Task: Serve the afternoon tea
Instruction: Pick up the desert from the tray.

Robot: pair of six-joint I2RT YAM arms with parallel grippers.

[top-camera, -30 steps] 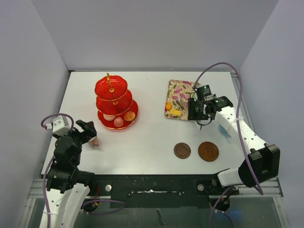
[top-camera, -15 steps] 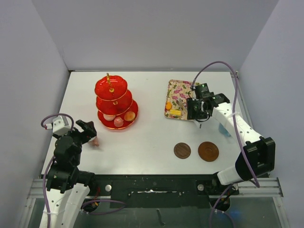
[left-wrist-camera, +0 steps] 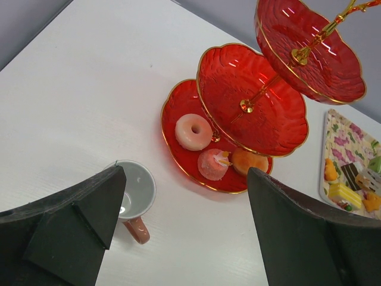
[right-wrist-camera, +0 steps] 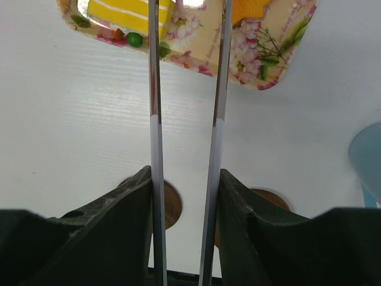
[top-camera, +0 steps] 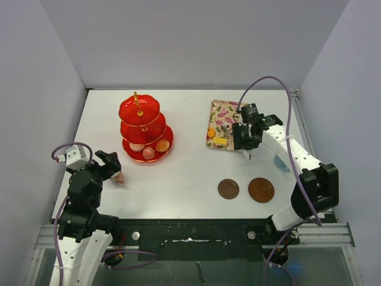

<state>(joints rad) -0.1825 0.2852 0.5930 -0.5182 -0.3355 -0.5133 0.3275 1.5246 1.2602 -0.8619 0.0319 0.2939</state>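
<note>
Standing by the table, I am watching the right gripper (right-wrist-camera: 183,179) pinching what look like thin metal tongs (right-wrist-camera: 154,89). Their blades are reaching over the near edge of the flowered tray (right-wrist-camera: 262,65), beside a yellow cake (right-wrist-camera: 128,12).

The left gripper (top-camera: 110,162) is hanging with its fingers spread wide above the pink cup (left-wrist-camera: 134,192).

The red three-tier stand (top-camera: 143,128) is sitting well left of the tray, carrying three sweets (left-wrist-camera: 193,131) on its bottom tier.

Two brown saucers (top-camera: 228,189) are lying near the front edge. The light-blue cup (right-wrist-camera: 369,158) is standing near them, partly hidden by the right arm.
</note>
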